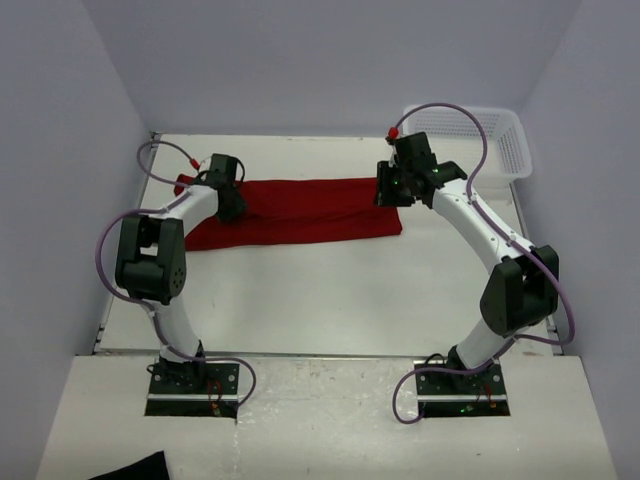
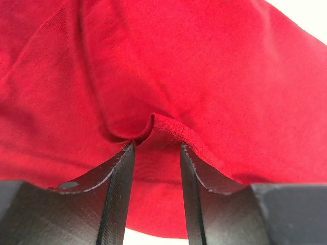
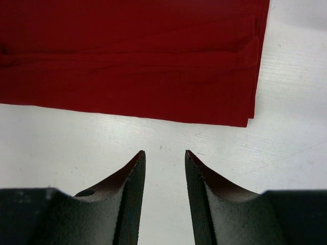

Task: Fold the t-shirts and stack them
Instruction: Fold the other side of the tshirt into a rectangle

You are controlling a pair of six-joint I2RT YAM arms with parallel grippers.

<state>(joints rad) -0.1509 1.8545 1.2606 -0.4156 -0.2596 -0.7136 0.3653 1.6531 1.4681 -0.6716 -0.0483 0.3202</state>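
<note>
Left wrist: left end effector [image 2: 157, 145], jaws apart, straddles a t-shirt [image 2: 214, 76] ridge; right wrist: right end effector [image 3: 164, 152], open, hovers just off its edge.

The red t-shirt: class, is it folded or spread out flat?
Folded. The red t-shirt lies as a long narrow band, and the right wrist view shows stacked layers at its corner.

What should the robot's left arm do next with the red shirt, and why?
Probably close the left fingers. They stand apart around a raised ridge of the plain dark red cloth t-shirt, so pinching it should give a hold for folding. The right fingers hover open over the white table beside the shirt's edge.
</note>
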